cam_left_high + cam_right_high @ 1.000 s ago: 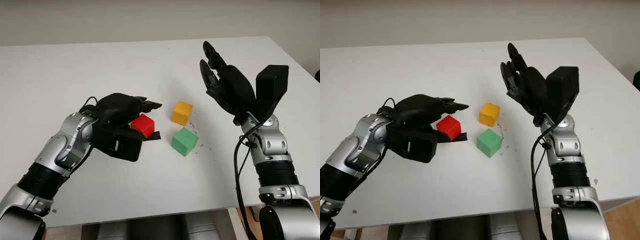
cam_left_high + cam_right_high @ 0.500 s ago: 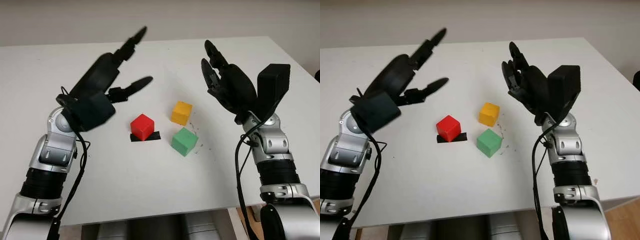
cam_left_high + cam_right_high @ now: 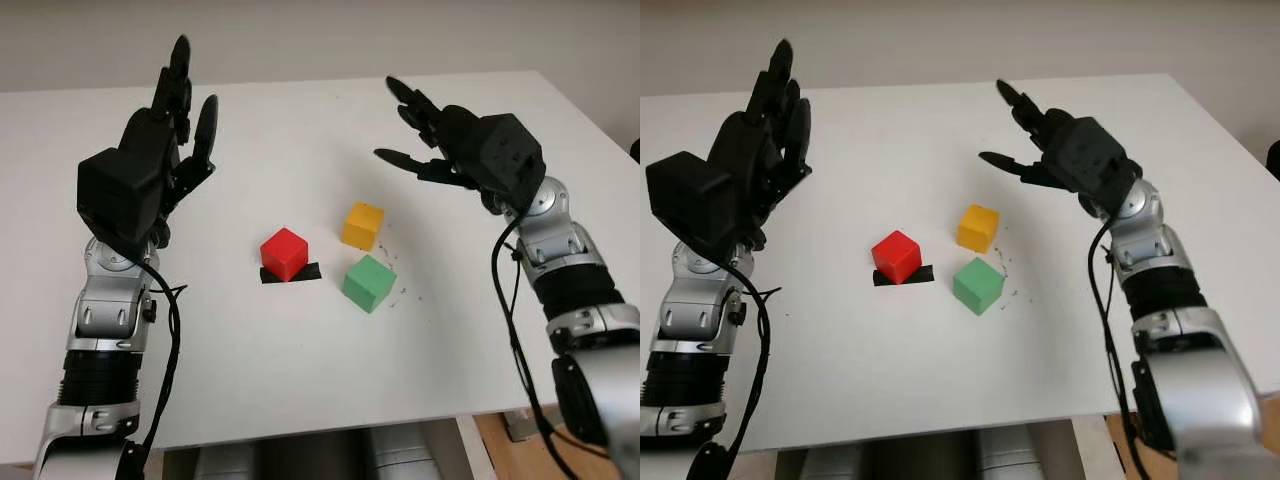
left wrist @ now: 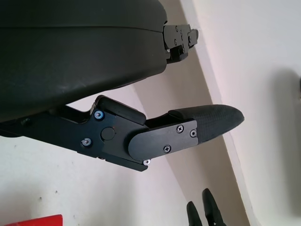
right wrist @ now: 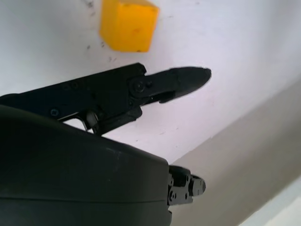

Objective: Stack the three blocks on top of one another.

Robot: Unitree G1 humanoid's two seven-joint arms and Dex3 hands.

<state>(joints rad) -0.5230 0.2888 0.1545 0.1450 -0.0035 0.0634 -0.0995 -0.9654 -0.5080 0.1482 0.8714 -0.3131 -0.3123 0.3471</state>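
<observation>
**Three blocks on the table, none stacked, both hands up and holding nothing**

Three blocks sit near the middle of the white table (image 3: pixel 300 380), all apart from each other. The red block (image 3: pixel 284 253) is on the left, sitting on a small strip of black tape (image 3: pixel 300 273) that pokes out from under it. The yellow block (image 3: pixel 363 225) is to its right and a bit further back, and the green block (image 3: pixel 368 283) is just in front of the yellow one, closer to the robot. Nothing is on top of anything.

The left hand (image 3: pixel 160 150) is raised above the table's left side, well away from the red block, fingers pointing up and away, open with nothing in it. The right hand (image 3: pixel 455 145) is up over the right side, behind and to the right of the yellow block, also open and holding nothing. Its wrist camera looks down past a black finger (image 5: pixel 186 77) at the yellow block on the tabletop.
</observation>
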